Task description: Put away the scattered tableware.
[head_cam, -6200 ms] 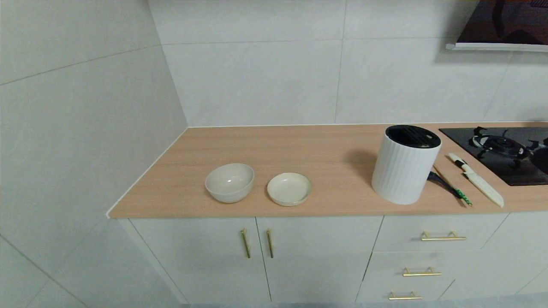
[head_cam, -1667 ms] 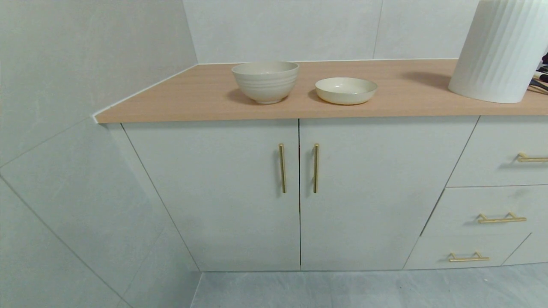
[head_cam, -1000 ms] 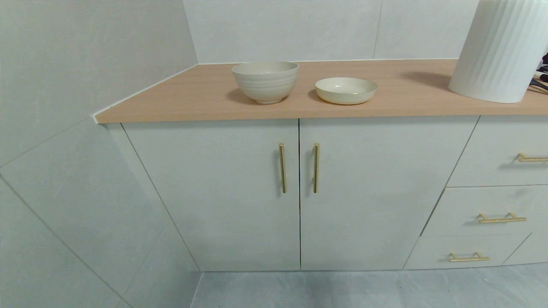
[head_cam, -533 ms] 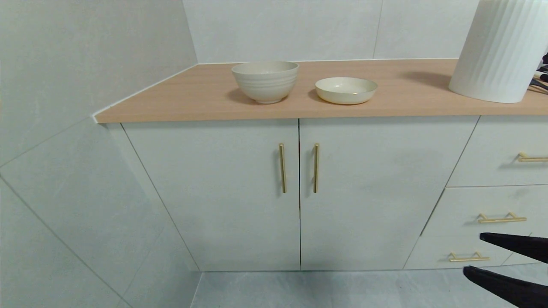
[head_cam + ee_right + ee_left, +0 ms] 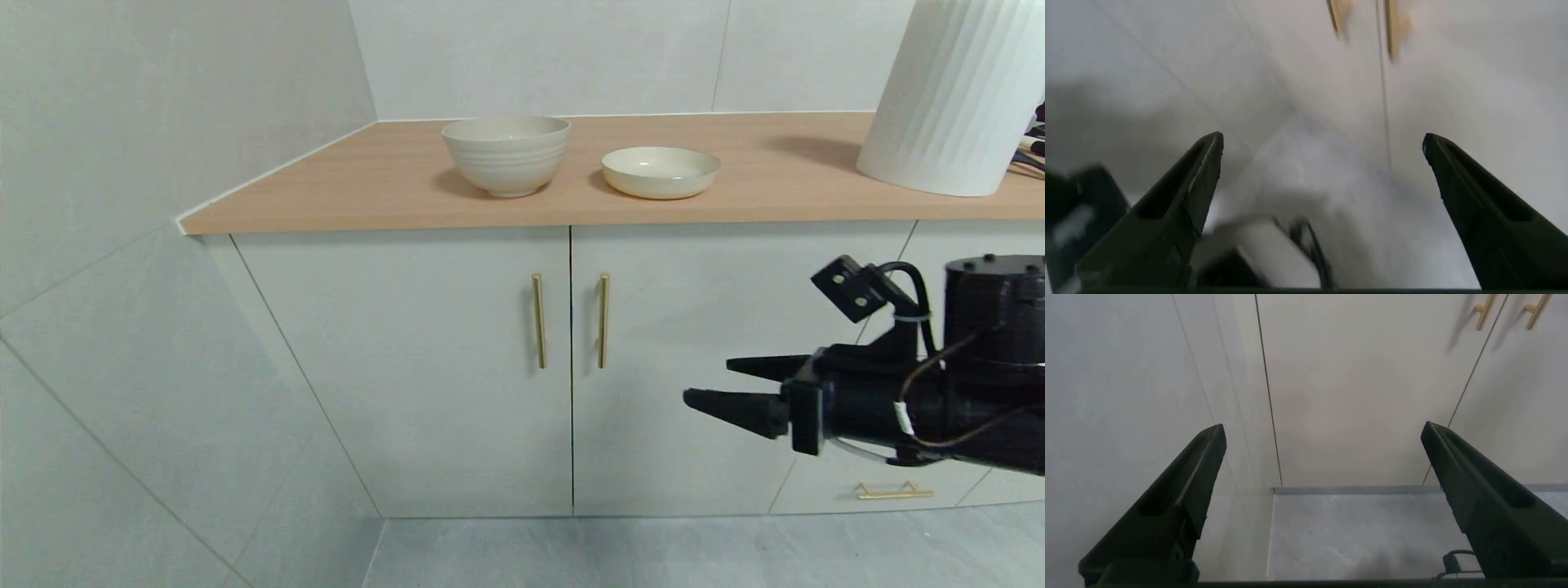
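Note:
A deep beige bowl and a shallow cream dish stand side by side on the wooden counter, above two closed cabinet doors. The doors meet at two upright gold handles. My right gripper is open and empty in front of the right door, at handle height and to the right of the handles; it also shows as the right gripper. My left gripper is open and empty, low before the cabinet's foot and the floor, with the handles farther off.
A tall white ribbed holder stands at the counter's right end, with utensils lying behind it. Drawers with gold pulls lie to the right of the doors. A tiled wall closes the left side. Grey floor lies below.
The right arm has come up from the lower right corner and moved left, its open fingers now near the right door. Bowl and dish have not moved.

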Available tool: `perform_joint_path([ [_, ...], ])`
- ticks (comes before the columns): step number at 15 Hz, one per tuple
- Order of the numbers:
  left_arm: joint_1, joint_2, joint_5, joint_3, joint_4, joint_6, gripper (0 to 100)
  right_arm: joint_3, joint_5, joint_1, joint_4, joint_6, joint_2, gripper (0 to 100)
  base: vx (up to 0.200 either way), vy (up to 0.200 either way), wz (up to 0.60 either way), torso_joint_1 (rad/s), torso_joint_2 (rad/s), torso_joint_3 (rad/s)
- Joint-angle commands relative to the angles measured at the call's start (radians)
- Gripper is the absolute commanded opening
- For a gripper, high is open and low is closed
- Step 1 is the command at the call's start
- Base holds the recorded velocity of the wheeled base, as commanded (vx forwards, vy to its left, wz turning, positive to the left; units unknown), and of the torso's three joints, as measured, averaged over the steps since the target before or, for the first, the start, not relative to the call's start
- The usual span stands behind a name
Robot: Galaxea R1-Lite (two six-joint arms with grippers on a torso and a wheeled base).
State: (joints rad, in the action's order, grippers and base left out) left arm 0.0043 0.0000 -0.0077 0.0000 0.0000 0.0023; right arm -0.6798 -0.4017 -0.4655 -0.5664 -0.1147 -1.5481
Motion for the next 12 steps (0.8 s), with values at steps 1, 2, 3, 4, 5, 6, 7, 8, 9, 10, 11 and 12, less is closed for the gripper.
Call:
perform_joint_path([
  [1,0.0,0.0,0.0,0.0,0.0,0.002,100,-0.127,-0.003,-0.036,-0.044,-0.057,-0.184,100,0.0,0.0,0.0,0.0,0.0,0.0],
  [2,0.0,0.0,0.0,0.0,0.0,0.002,100,-0.165,-0.003,-0.047,-0.063,-0.085,-0.21,100,0.0,0.0,0.0,0.0,0.0,0.0],
  [3,0.0,0.0,0.0,0.0,-0.002,0.002,100,-0.202,-0.003,-0.058,-0.086,-0.117,-0.241,100,0.0,0.0,0.0,0.0,0.0,0.0],
  [4,0.0,0.0,0.0,0.0,0.0,0.002,100,-0.211,-0.005,-0.065,-0.121,-0.145,-0.262,100,0.0,0.0,0.0,0.0,0.0,0.0],
  [5,0.0,0.0,0.0,0.0,-0.002,0.001,100,-0.207,-0.005,-0.07,-0.178,-0.166,-0.291,100,0.0,0.0,0.0,0.0,0.0,0.0],
  [6,0.0,0.0,0.0,0.0,0.0,0.001,100,-0.207,-0.005,-0.071,-0.21,-0.171,-0.31,100,0.0,0.0,0.0,0.0,0.0,0.0],
  [7,0.0,0.0,0.0,0.0,0.0,0.002,100,-0.202,-0.002,-0.081,-0.296,-0.189,-0.345,100,0.0,0.0,0.0,0.0,0.0,0.0],
  [8,0.0,0.0,0.0,0.0,-0.002,0.002,100,-0.205,-0.002,-0.081,-0.323,-0.212,-0.362,100,0.0,0.0,0.0,0.0,0.0,0.0],
  [9,0.0,0.0,-0.002,0.0,-0.002,0.002,100,-0.207,-0.002,-0.081,-0.326,-0.218,-0.365,100,0.0,0.0,0.0,0.0,0.0,0.0],
  [10,0.0,0.0,0.0,0.0,-0.002,0.004,100,-0.228,-0.002,-0.081,-0.331,-0.223,-0.389,100,0.0,0.0,0.0,0.0,0.0,0.0],
  [11,0.0,0.0,0.0,0.0,0.0,0.004,100,-0.245,0.0,-0.081,-0.331,-0.224,-0.403,100,0.0,0.0,0.0,0.0,0.0,0.0],
  [12,0.0,0.0,0.0,0.0,-0.002,0.004,100,-0.264,0.0,-0.079,-0.333,-0.226,-0.42,100,0.0,0.0,0.0,0.0,0.0,0.0],
])
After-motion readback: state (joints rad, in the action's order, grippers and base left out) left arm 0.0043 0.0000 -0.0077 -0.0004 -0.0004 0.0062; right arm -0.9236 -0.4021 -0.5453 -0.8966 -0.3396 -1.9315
